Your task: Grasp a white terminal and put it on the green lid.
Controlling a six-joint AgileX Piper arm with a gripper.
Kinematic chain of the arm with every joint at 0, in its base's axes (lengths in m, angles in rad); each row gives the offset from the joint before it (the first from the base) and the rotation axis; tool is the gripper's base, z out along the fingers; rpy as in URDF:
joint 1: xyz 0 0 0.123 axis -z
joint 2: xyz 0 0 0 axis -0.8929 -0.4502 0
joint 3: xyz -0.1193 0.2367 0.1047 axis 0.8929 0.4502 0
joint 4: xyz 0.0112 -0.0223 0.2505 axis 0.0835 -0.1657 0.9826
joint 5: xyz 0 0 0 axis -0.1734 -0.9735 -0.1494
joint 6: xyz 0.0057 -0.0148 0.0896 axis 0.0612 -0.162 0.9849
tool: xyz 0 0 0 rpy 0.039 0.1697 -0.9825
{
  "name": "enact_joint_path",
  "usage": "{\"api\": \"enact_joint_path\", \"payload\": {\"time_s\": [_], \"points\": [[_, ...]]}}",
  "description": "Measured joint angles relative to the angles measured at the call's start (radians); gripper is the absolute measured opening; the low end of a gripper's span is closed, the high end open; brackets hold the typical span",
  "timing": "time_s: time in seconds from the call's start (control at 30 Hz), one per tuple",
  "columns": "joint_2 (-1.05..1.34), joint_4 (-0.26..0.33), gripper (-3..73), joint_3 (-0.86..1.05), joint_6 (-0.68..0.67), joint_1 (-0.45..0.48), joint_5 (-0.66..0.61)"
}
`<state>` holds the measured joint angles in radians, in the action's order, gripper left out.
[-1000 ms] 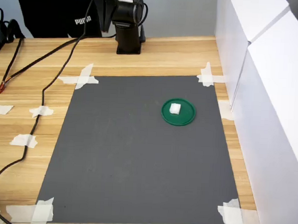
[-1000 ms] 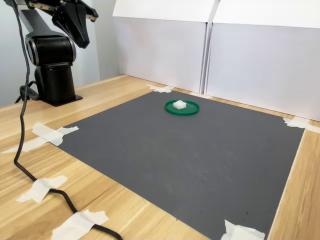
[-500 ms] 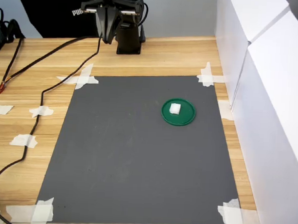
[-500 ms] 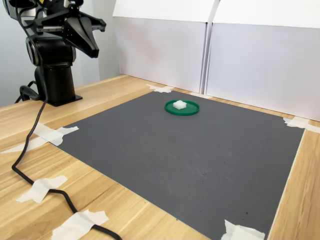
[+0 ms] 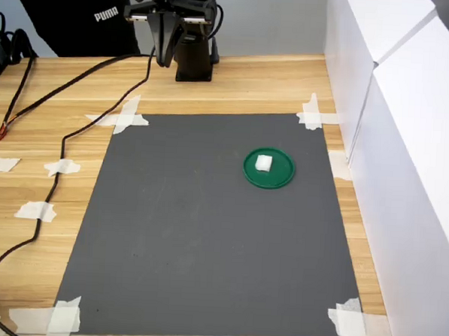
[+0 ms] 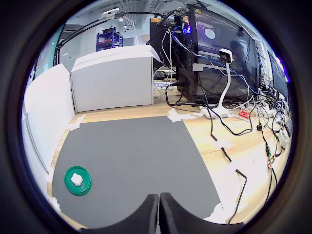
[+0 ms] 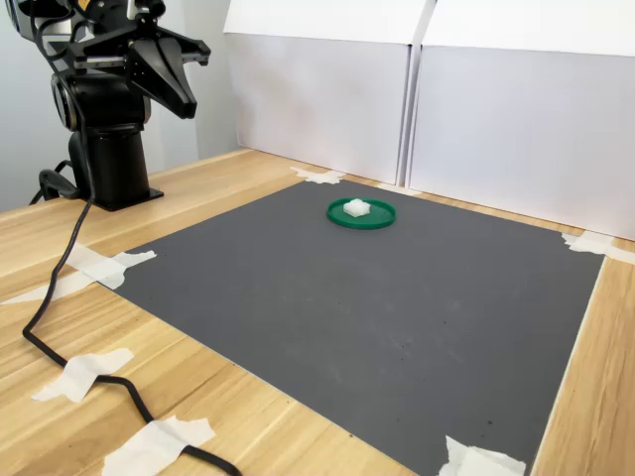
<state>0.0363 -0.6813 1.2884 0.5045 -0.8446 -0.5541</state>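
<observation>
Whereas one second earlier the gripper [image 5: 164, 57] hung higher, its tips cropped by the top edge in the first exterior view, it now sits lower beside the arm's black base [image 5: 194, 57], almost unchanged over the last half second. Lid and terminal have not moved. The white terminal [image 5: 263, 162], a small blocky plastic piece, rests on the green lid [image 5: 280, 178], a flat round disc with a slightly raised rim, lying on the matte grey mat [image 5: 206, 235] toward the first exterior view's right. White tape scraps [image 5: 124, 117] fix the mat's corners to the wood-grain surface [image 5: 52, 144]. White panels [image 7: 417, 119] wall the far side in the second exterior view. In the wrist view the jaws are clenched, tips meeting, holding nothing, well apart from the lid.
</observation>
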Motion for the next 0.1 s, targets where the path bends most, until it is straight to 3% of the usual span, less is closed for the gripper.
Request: {"api": "enact_joint_path", "payload": {"time_s": [0.1], "points": [[0.004,0.000,-1.6,0.000,0.000,0.000,0.000]]}}
